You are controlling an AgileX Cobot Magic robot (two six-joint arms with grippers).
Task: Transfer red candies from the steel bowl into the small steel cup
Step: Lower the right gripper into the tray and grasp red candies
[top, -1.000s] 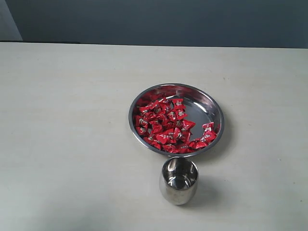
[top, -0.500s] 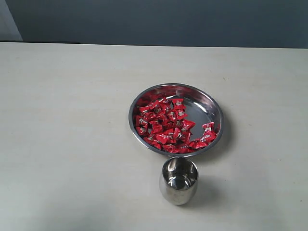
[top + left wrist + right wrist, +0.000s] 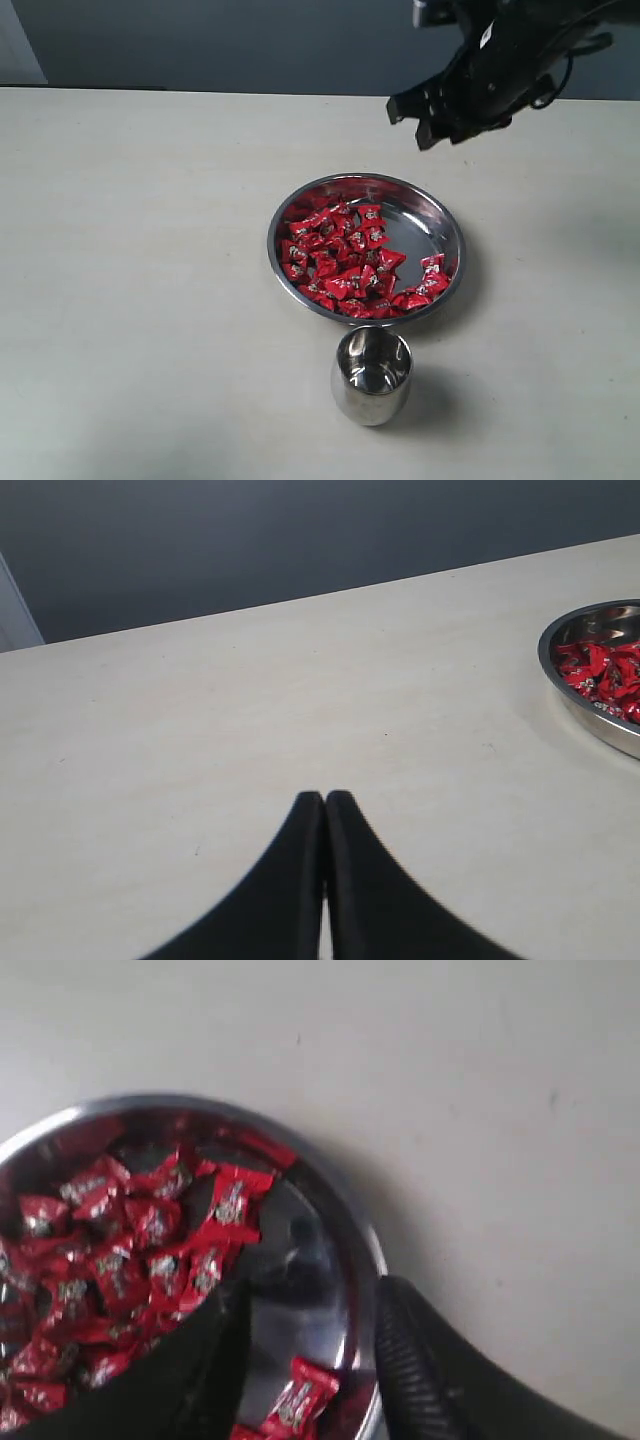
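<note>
Newly arrived, black right gripper [image 3: 418, 120] hangs released near far edge of tabletop [image 3: 150, 250], above wide shiny steel bowl [image 3: 452, 225] of red-wrapped candies [image 3: 340, 262]; black left gripper [image 3: 324, 800] clenched, empty.

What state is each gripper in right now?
Left gripper: jaws shut, empty.
Right gripper: jaws open, empty, near the steel bowl.

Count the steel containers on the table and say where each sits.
2. The steel bowl lies right of centre, holding the red candies; the small steel cup stands upright beside its near rim.
</note>
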